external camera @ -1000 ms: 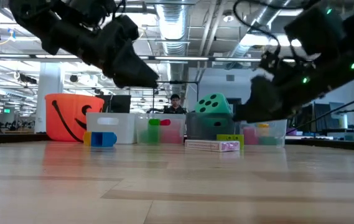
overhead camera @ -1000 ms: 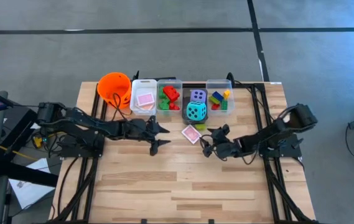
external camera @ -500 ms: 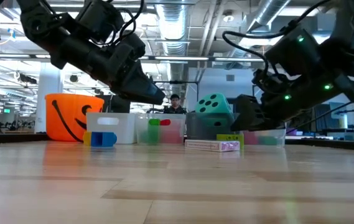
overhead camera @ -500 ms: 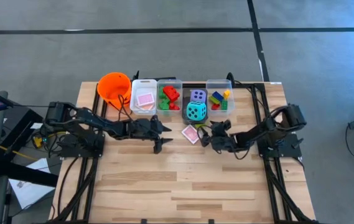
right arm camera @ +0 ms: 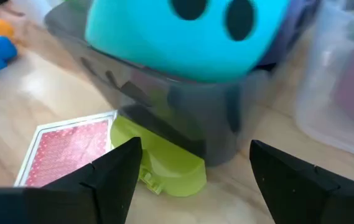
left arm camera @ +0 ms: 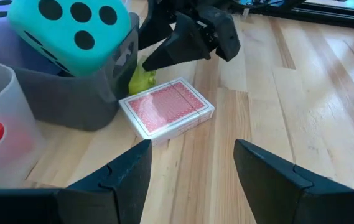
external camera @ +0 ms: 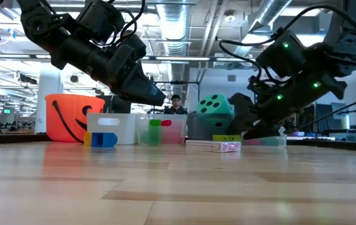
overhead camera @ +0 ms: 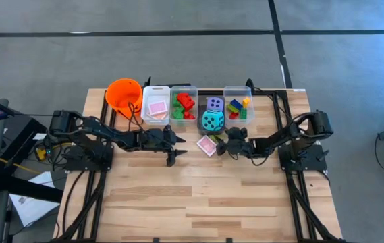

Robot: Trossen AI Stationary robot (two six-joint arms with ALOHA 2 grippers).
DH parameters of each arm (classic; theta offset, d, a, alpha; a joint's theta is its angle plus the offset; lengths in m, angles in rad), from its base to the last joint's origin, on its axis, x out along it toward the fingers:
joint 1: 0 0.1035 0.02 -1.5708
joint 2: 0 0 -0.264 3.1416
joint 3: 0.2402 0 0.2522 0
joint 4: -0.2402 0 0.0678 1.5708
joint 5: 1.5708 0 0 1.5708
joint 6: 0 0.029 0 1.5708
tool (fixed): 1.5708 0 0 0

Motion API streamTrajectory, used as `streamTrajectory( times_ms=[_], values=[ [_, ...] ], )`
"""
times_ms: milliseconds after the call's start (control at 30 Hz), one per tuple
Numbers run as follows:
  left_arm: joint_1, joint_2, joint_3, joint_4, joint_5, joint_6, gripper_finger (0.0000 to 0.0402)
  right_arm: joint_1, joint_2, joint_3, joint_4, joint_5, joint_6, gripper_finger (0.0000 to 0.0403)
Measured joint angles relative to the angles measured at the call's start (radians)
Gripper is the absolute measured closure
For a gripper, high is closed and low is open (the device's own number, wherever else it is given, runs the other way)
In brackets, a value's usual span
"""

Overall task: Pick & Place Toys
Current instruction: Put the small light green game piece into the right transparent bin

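Right gripper (right arm camera: 189, 180) gapes empty around yellow-green brick (right arm camera: 164, 163).

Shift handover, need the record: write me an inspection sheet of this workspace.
Surface: light wooden slatted tabletop; front half bare.
Job's things: pink-backed card deck flat on the wood; small lime-green plastic piece beside it, against the grey bin; big teal soft die on top of that bin; red and green bricks in a clear bin.
Clutter: orange plastic bucket at the back left.
Grippers: left claw open above the wood; right claw open, low by the deck, holding nothing.
Cables: black leads along both arms.
Surroundings: grey floor; a person behind the table in the low view.
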Motion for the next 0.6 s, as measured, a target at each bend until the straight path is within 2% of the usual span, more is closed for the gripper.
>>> streamTrajectory(
  times_ms=[267,367,600],
  values=[
    [0.0,0.0,0.0,-0.001,0.0,0.0,0.0181,-0.013,0.003,0.0,-0.025,-0.253,-0.092,0.0111],
    [-0.001,-0.001,0.0,-0.001,0.0,-0.004,0.0181,-0.012,0.002,-0.003,-0.027,-0.289,-0.128,0.0111],
    [-0.002,-0.001,0.0,-0.001,0.024,-0.004,0.0181,0.005,0.005,-0.003,-0.019,-0.288,-0.191,0.0111]
  ],
)
